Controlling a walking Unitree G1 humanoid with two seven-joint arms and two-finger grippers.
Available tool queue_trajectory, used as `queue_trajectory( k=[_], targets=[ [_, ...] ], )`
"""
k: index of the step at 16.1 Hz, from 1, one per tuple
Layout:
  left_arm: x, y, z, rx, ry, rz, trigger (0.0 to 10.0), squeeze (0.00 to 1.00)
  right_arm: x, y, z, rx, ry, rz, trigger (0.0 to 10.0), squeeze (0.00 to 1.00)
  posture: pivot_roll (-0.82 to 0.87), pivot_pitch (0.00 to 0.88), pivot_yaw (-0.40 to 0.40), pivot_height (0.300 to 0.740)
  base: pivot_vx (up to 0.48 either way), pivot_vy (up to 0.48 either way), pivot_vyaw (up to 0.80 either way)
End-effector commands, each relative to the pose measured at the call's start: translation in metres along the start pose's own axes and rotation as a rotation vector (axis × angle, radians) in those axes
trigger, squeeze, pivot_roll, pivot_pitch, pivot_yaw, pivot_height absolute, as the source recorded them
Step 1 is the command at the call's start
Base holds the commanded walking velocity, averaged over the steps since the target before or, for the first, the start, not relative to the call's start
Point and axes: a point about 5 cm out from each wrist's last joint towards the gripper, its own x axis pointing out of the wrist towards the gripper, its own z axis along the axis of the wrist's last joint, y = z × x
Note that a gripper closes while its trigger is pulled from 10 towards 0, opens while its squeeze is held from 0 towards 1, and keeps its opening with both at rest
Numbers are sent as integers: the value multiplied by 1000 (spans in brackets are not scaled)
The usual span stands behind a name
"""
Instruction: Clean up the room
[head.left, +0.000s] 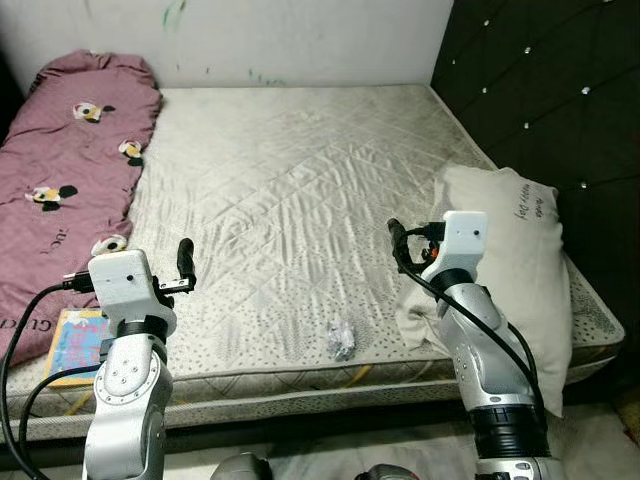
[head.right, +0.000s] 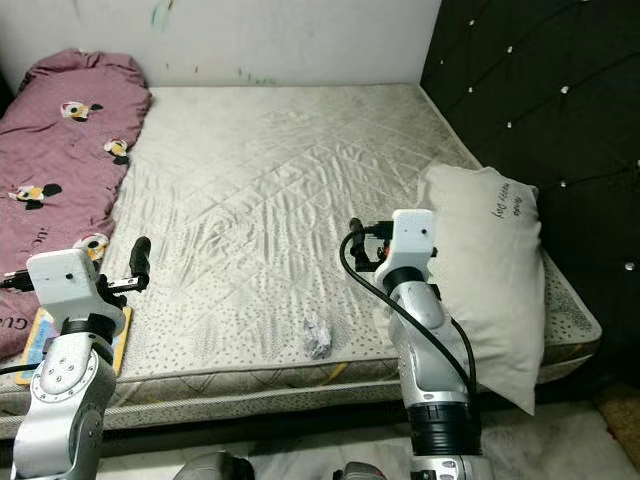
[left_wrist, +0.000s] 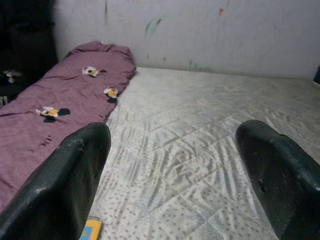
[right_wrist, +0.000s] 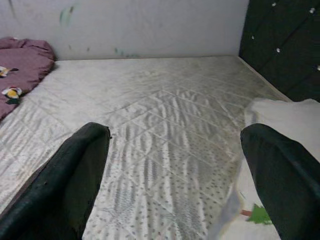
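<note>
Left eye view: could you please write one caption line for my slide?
Both hands, left hand and right hand, open above a bare mattress with crumpled wrapper, pillow and purple quilt.

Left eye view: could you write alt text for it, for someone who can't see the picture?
A bare quilted mattress fills the view, with a purple blanket along its left side, a white pillow on the right, and a small crumpled wrapper near the front edge. Two silver robot arms reach in from below, the left claw and right claw empty above the mattress.

Script on the pillow (head.left: 520, 250) – too small to read.
</note>
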Motion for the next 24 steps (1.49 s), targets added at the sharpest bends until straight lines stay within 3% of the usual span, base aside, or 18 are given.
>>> queue_trajectory(
  k=[1, 9, 17, 24],
  targets=[
    [-1, 0, 2, 31, -2, 12, 10000, 0, 0, -2, 6, 5, -26, -9, 10000, 0, -11, 6, -11, 740, 0, 0, 0],
    [0, 3, -1, 31, -1, 26, 10000, 0, 0, 0, 5, 2, -24, 1, 10000, 0, -11, 5, -13, 740, 0, 0, 0],
    [3, 4, -1, 39, -4, 49, 10000, 0, 0, 5, 5, 17, -33, 30, 10000, 0, -8, 13, -16, 642, 0, 0, 0],
    [8, 3, 2, 40, -31, 65, 10000, 0, 4, 7, 7, 15, -37, 37, 10000, 0, -11, 0, -26, 637, 0, 0, 0]
  ],
)
